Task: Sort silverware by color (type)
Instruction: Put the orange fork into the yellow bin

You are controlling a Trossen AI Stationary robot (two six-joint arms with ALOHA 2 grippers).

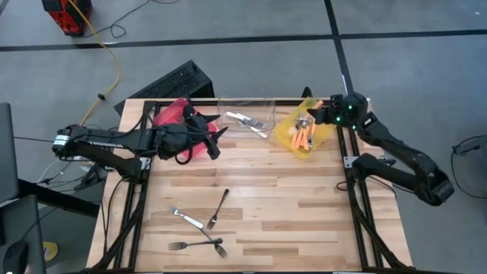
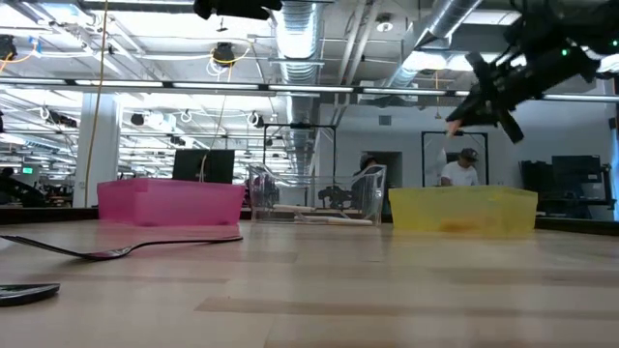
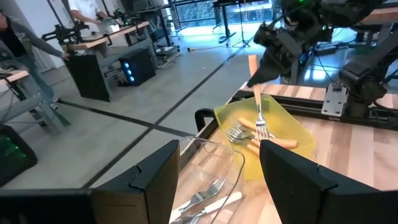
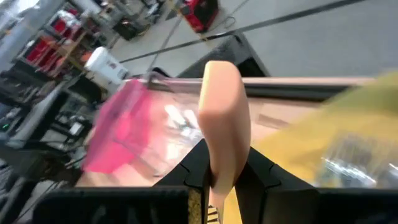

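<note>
My right gripper [image 3: 254, 79] hangs over the yellow square plastic bin [image 1: 288, 126], jaws clamped on the orange handle of a silver-headed fork [image 3: 257, 107], tines down. My left gripper [image 1: 217, 137] hovers beside the red square bin [image 1: 169, 114], jaws wide and empty. Three dark metal forks [image 1: 217, 209] and one white-handled silver fork lie on the wooden bench [image 1: 289, 198].
</note>
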